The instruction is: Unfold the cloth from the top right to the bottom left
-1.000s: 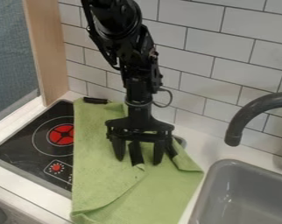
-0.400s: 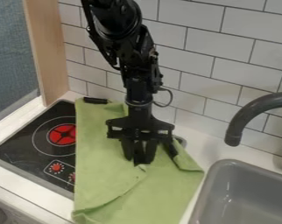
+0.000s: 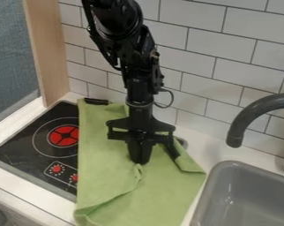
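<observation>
A fold of the green cloth (image 3: 106, 176) is being pinched by the claw (image 3: 140, 161), its fingers being pressed together over the cloth's middle. The black stove (image 3: 26, 145) is being covered by the cloth on its right side, its red burner (image 3: 61, 132) being left partly exposed. The white surface (image 3: 210, 155) is being overlapped by the cloth up to near the grey sink (image 3: 227, 164), which is being overhung by a dark faucet (image 3: 241, 123).
</observation>
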